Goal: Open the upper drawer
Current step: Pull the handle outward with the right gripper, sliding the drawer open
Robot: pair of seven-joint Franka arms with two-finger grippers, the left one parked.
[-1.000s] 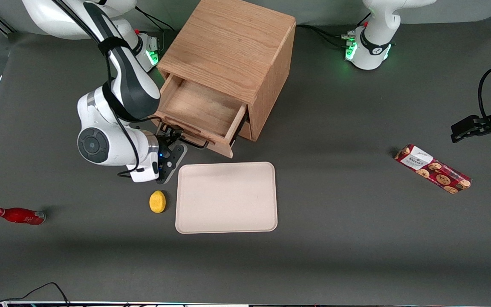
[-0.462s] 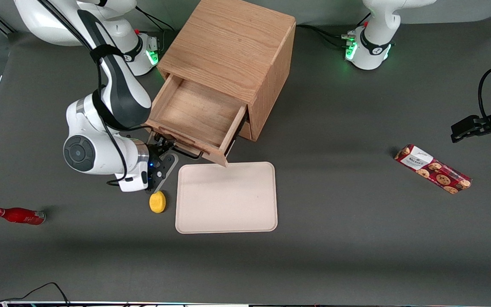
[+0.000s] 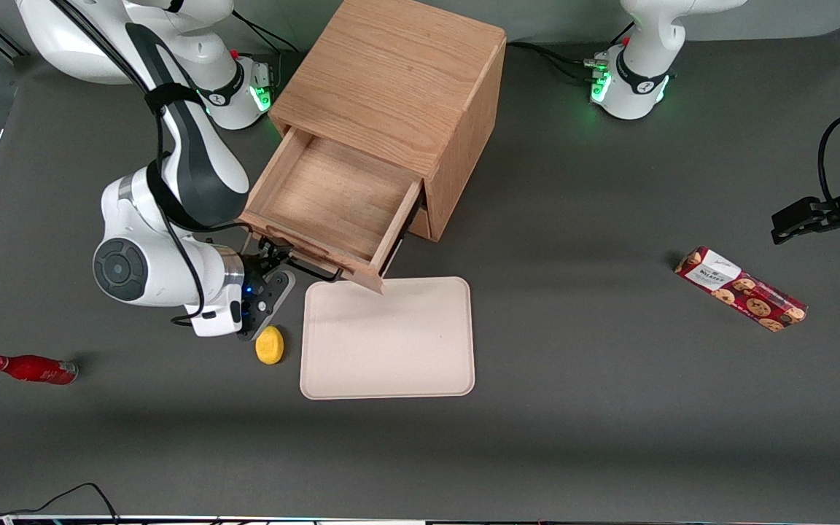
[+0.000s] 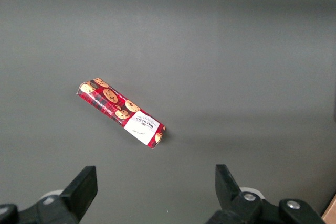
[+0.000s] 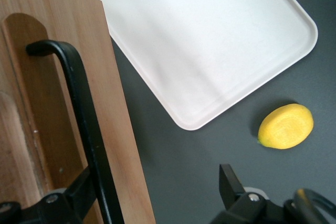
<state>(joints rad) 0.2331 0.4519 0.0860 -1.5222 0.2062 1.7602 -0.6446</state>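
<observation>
Right, drawer (image 3: pixel 332 200) well out of the cabinet (image 3: pixel 398 80), its front above the tray's (image 3: pixel 391 343) 11 o'clock corner. Tool (image 3: pixel 268 257) fingers apart around the handle (image 5: pixel 84 124). Pull straight along the slides; mind the lemon (image 3: pixel 269 344).

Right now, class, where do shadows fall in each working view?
Right wrist view: a soft shadow crosses the cream rectangular tray, a small one edges the yellow lemon half; the open gripper sits at the dark bar handle of the wooden upper drawer. Front view: even light, no glare on the light oak cabinet.
</observation>
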